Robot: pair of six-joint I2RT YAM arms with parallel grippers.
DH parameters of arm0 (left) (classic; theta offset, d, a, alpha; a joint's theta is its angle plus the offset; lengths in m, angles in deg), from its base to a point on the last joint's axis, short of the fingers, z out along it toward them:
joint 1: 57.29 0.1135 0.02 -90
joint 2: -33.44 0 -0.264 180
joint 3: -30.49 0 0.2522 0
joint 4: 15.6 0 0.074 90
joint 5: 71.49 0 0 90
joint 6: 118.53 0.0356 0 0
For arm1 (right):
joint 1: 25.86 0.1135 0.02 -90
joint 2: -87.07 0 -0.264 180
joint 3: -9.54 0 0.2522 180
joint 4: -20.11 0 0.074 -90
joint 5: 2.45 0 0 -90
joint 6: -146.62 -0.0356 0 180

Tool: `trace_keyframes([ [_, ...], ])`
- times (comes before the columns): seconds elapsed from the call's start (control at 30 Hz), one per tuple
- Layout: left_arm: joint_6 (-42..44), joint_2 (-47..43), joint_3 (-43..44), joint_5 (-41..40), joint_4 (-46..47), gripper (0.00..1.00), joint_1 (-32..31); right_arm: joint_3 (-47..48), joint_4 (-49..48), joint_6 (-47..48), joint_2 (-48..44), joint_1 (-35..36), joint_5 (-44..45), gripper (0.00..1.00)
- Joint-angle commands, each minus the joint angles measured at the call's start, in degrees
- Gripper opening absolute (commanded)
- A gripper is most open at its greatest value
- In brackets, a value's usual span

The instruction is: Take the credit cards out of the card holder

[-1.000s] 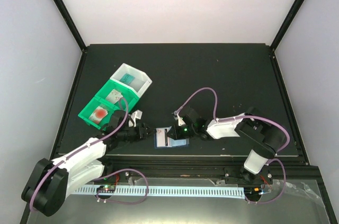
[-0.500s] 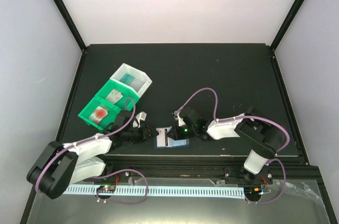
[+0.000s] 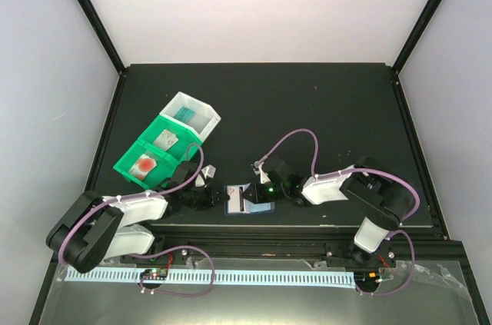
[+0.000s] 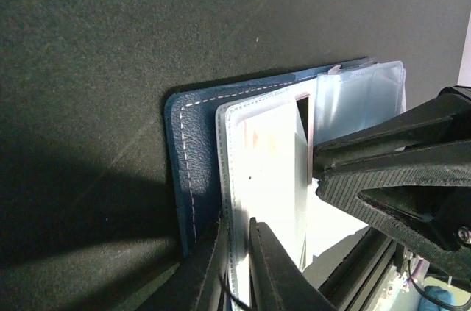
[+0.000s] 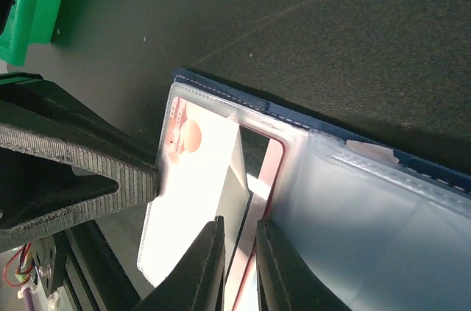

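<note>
The navy card holder (image 3: 247, 202) lies open at the table's near edge, its pale clear pockets up. In the left wrist view my left gripper (image 4: 237, 270) is closing on the left edge of a pocket sleeve, the cover flat beneath. In the right wrist view my right gripper (image 5: 239, 267) is slightly open around the edge of a thin grey card (image 5: 246, 212) that stands partly out of a pocket, beside a red-rimmed card (image 5: 274, 164). A pale card with a red-orange disc (image 5: 193, 171) sits in the left pocket. In the top view the grippers meet over the holder, left (image 3: 218, 196) and right (image 3: 258, 191).
A green two-part bin (image 3: 123, 164) and a white bin (image 3: 206, 114) stand to the back left, each compartment holding a small card-like item. The table's front edge and rail (image 3: 254, 227) run just below the holder. The left finger (image 5: 66, 171) crowds the right wrist view.
My left arm has folded in and its gripper has moved right onto the holder's left edge. The right gripper and the holder have barely moved.
</note>
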Motion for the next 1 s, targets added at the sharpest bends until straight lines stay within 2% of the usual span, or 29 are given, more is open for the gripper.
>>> trace_keyframes([
  [0.0,1.68,2.31,1.54,-2.85,0.06,0.08,-0.67,-1.02,-1.88,-1.05,1.05,0.16,1.77,0.17],
  [0.13,1.75,4.45,1.63,-3.41,-0.03,0.02,-1.05,-1.4,-2.73,-1.54,0.88,0.16,1.5,0.17],
  [0.6,1.99,4.49,1.72,-6.07,-1.93,0.02,-1.92,-3.22,-6.44,-4.16,-0.38,-0.02,1.05,0.14],
  [0.8,1.93,3.92,1.46,-6.64,-2.43,0.01,-1.96,-3.3,-3.19,-3.89,-3.19,-0.1,3.61,0.17],
  [0.97,1.93,3.68,1.46,-6.75,-2.75,0.02,-1.97,-3.35,-3.09,-4.79,-1.77,-0.11,3.57,0.19],
])
